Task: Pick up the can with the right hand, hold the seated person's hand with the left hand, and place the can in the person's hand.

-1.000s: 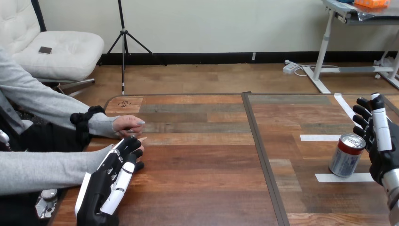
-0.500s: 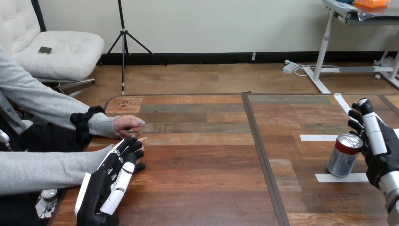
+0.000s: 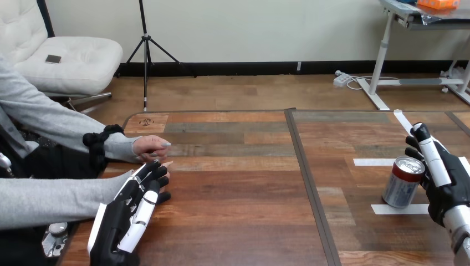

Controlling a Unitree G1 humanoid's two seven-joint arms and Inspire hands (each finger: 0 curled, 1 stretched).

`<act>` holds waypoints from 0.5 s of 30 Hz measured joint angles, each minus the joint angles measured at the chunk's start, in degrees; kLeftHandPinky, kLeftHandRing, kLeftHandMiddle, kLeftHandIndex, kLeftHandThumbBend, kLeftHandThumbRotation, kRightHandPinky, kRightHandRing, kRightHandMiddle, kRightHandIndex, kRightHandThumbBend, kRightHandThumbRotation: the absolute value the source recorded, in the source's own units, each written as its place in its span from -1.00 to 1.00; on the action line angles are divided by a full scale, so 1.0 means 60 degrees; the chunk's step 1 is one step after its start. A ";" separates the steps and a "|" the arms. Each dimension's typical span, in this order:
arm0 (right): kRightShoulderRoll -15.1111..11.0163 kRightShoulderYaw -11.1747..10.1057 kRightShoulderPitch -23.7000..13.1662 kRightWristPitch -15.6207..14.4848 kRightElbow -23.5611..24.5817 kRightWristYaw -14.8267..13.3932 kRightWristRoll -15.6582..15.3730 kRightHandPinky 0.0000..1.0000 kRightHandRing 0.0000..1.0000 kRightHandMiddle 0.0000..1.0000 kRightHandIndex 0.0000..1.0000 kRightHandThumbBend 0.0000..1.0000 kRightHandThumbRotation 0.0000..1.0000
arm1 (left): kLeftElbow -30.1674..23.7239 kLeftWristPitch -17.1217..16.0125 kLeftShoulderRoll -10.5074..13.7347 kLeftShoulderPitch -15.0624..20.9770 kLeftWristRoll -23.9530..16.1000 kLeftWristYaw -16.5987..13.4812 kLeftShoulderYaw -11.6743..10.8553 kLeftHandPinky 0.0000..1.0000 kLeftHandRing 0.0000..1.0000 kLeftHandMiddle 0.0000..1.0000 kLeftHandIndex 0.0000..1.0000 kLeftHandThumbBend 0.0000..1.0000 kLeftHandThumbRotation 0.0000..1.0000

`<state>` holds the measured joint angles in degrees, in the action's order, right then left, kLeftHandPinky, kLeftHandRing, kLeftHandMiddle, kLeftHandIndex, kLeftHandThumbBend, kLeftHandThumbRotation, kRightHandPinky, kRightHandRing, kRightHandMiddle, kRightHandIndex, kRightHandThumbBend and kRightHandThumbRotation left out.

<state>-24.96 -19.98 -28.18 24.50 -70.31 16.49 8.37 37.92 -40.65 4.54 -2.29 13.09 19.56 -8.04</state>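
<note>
Now the can [image 3: 403, 182] stands at the lower right, the right hand [image 3: 443, 178] beside it with straight fingers, maybe touching. Lower left, the left hand [image 3: 124, 219] lies straight-fingered beside the person's hand [image 3: 165, 165].

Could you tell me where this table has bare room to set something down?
Bare: the mid-table stretch between the left robot hand and the can, both sides of the dark seam. Crowded: the left edge around the person's hands, and the right edge where the right robot hand stands beside the can.
</note>
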 measured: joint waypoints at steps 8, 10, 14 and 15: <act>-0.0001 0.0159 0.0001 0.0000 0.0000 -0.0041 -0.0087 0.91 0.87 0.84 0.83 0.31 0.48 | 0.0000 0.0000 0.0000 0.0000 0.0021 0.0081 0.0001 0.56 0.70 0.69 0.67 -0.41 0.17; -0.0001 0.0183 0.0002 0.0000 0.0000 -0.0009 -0.0087 0.91 0.87 0.84 0.83 0.35 0.44 | 0.0000 0.0000 0.0000 0.0000 0.0019 0.0081 0.0002 0.56 0.70 0.69 0.67 -0.41 0.17; -0.0001 0.0218 0.0003 0.0000 0.0000 0.0021 -0.0095 0.91 0.86 0.83 0.82 0.43 0.35 | 0.0000 0.0001 0.0000 0.0000 0.0018 0.0081 0.0001 0.56 0.70 0.69 0.67 -0.42 0.17; -0.0001 0.0234 0.0004 0.0000 0.0000 0.0019 -0.0102 0.90 0.86 0.83 0.82 0.45 0.34 | 0.0000 0.0001 0.0000 0.0000 0.0018 0.0081 0.0000 0.56 0.69 0.68 0.66 -0.42 0.16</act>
<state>-24.97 -18.57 -28.16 24.50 -70.31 16.60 7.77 37.92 -40.65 4.54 -2.29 13.20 20.05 -8.04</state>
